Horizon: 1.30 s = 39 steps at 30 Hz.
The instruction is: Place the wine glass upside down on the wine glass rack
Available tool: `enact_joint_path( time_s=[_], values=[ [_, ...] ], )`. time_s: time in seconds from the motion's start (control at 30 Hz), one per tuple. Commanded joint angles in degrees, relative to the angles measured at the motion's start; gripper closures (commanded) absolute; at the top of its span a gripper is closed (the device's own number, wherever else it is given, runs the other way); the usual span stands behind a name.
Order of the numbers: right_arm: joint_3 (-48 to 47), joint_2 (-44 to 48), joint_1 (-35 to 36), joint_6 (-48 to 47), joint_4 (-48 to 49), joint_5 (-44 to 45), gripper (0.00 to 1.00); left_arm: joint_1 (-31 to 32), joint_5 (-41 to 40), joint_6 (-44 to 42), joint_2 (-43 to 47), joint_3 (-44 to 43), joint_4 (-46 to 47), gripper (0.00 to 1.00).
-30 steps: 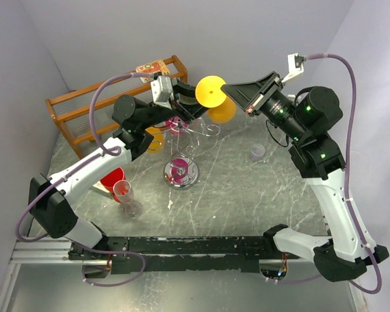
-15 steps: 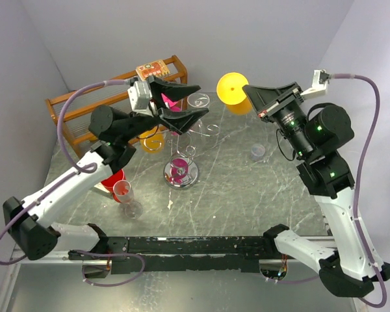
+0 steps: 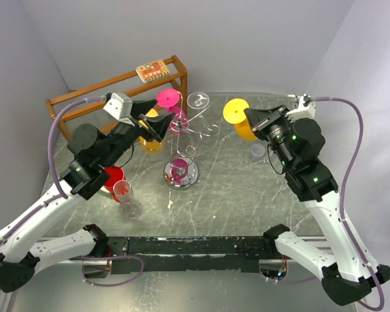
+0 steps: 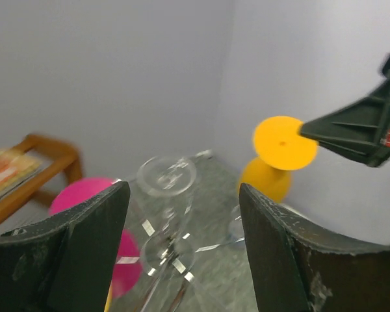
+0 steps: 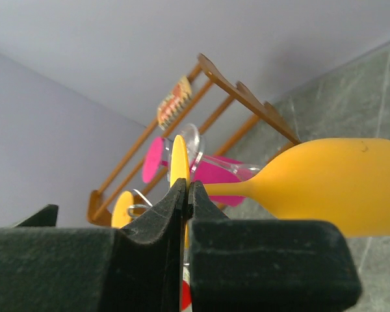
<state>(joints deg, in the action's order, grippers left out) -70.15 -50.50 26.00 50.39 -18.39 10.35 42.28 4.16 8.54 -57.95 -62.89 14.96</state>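
Wine glass: a yellow wine glass (image 3: 244, 129) hangs in the air, upside down, to the right of the wire rack (image 3: 181, 175) and not touching it.
Right gripper: the right gripper (image 3: 249, 119) is pinched tight on the edge of the glass's round foot, and the bowl swings free beyond the fingers.
Rack: it stands mid-bench on a round shiny base. A pink glass (image 3: 177, 121) and a clear glass (image 3: 198, 100) hang upside down on its arms, feet up.
Left gripper: the left gripper (image 3: 158, 116) is spread wide and holds nothing. It sits just left of the rack, close to the pink glass.
Bench: the grey marbled bench (image 3: 234, 195) carries a red cup (image 3: 112, 177) and a clear flute (image 3: 125, 196) at the left.
Behind: a wooden shelf (image 3: 117, 97) stands by the wall.
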Motion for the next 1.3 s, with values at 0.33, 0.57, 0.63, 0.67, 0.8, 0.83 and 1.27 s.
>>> enact_joint_path(
  time_s=[0.33, 0.57, 0.63, 0.67, 0.8, 0.83, 1.27],
  values=[
    [7.48, 1.59, 0.04, 3.8, 4.4, -2.35, 1.0, 0.3, -47.99, -8.54, 20.66, 13.63, -7.88, 0.22],
    [6.89, -1.29, 0.01, 4.06, 6.96, -8.62, 1.0, 0.29, -49.11, -7.6, 26.21, 18.79, -3.9, 0.24],
    [6.68, -2.3, 0.02, 4.96, 7.51, -10.29, 1.0, 0.34, -49.71, -7.02, 26.6, 18.85, -4.5, 0.24],
    [6.43, -2.79, 0.06, 5.27, 7.41, -10.62, 1.0, 0.34, -50.01, -6.8, 26.61, 18.78, -4.69, 0.24],
    [5.71, -4.05, 0.04, 6.08, 7.02, -11.6, 1.0, 0.34, -50.06, -6.24, 26.97, 18.38, -5.71, 0.25],
    [5.81, -4.15, 0.05, 6.36, 7.27, -11.82, 1.0, 0.34, -50.05, -6.18, 27.05, 18.33, -5.87, 0.25],
    [5.99, -6.95, 0.02, 8.18, 10.63, -18.81, 1.0, 0.34, -49.54, -5.5, 26.68, 18.45, -6.61, 0.24]
  ],
)
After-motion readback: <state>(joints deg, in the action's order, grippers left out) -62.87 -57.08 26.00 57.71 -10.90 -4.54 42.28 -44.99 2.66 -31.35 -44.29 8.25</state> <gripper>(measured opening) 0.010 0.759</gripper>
